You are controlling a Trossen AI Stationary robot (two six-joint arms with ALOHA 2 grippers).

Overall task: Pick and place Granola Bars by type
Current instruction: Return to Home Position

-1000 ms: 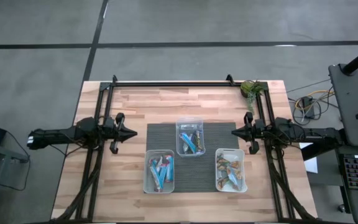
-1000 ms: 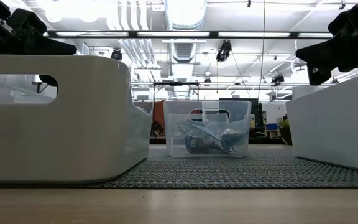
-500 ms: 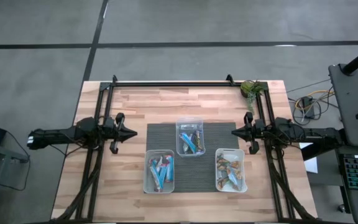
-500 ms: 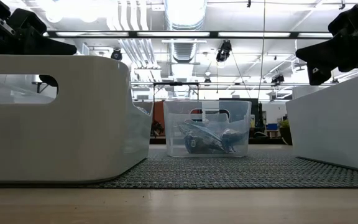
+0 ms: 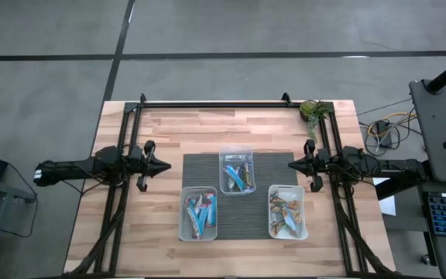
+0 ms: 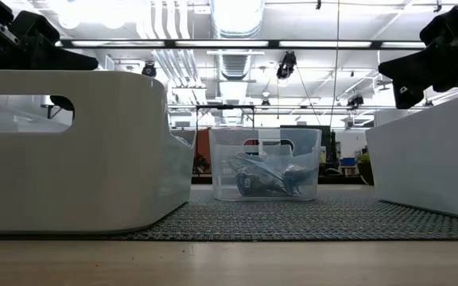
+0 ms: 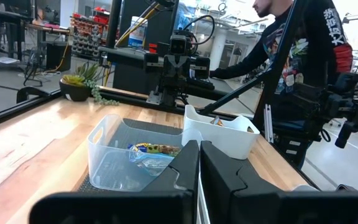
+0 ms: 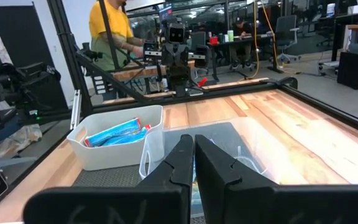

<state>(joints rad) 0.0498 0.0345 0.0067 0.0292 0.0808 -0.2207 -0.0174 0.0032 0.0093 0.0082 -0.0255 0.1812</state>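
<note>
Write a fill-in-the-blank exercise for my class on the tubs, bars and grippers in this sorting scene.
1. The number of tubs on the dark mat is ____.
2. The orange and tan bars lie in the tub nearest the ____ arm.
3. The blue bars lie in the tub nearest the ____ arm.
4. The left gripper and the right gripper both have their fingers ____.

Missing words: three; right; left; shut.

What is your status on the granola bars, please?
Left gripper shut, empty, left of the mat. Right gripper shut, empty, at its right edge. Bars sorted in two tubs, still mixed in the middle one. Nothing in the way.
</note>
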